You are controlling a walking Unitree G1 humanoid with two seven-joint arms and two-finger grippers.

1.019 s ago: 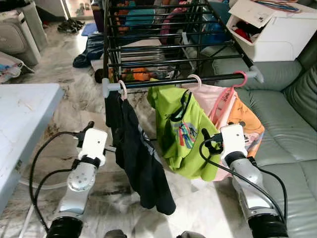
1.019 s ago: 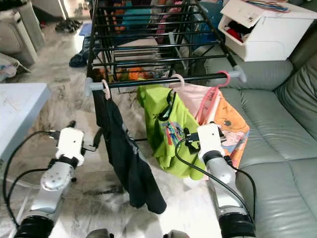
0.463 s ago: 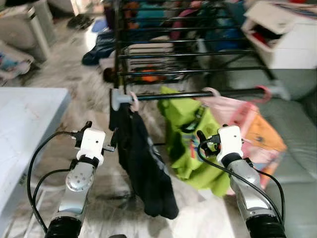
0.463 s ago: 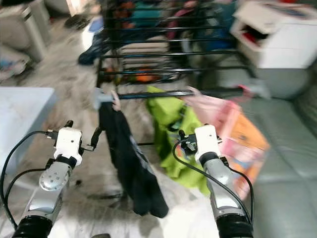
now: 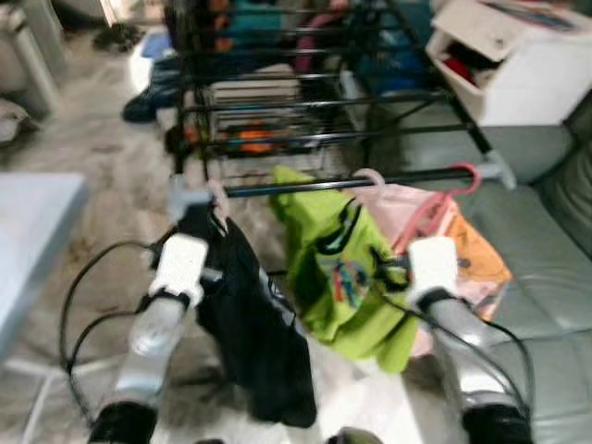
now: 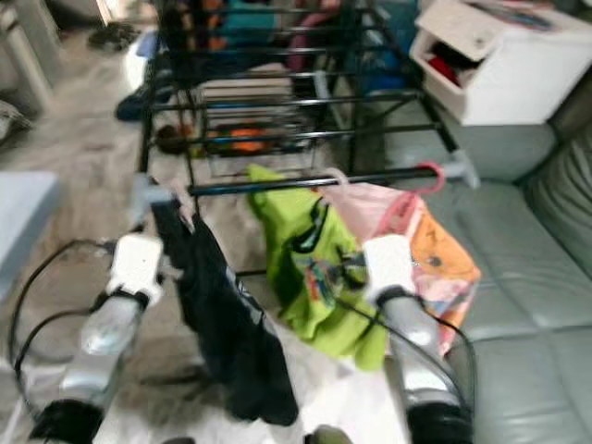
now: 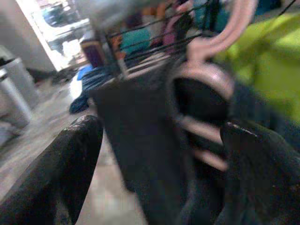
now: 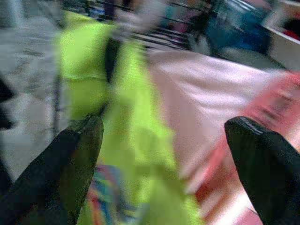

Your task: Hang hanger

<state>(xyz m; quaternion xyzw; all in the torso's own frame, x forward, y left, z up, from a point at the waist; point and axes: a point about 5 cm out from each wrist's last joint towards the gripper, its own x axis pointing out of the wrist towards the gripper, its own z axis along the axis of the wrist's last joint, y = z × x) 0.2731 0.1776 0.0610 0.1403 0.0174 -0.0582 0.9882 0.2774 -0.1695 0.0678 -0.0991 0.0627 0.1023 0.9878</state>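
A black drying rack's front rail [image 5: 370, 180] carries several hung garments. A black garment [image 5: 254, 342] hangs from a pale pink hanger [image 5: 219, 196] at the rail's left end. To its right hang a green shirt [image 5: 324, 250], a pink garment [image 5: 407, 199] and an orange one [image 5: 481, 264] on a red hanger [image 5: 458, 176]. My left gripper [image 5: 192, 248] is open and empty just before the black garment [image 7: 140, 140] and its hanger [image 7: 206, 70]. My right gripper [image 5: 387, 270] is open and empty, facing the green shirt [image 8: 89, 79] and pink garment [image 8: 211, 93].
A grey sofa [image 5: 546, 240] runs along the right, with a white open box [image 5: 518, 65] behind it. A pale table [image 5: 28, 240] stands at the left. Clothes lie on the marble floor [image 5: 153, 92] beside the rack.
The whole picture has swayed and blurred, so the camera moved. Both grippers stay open and empty in front of the hung clothes.
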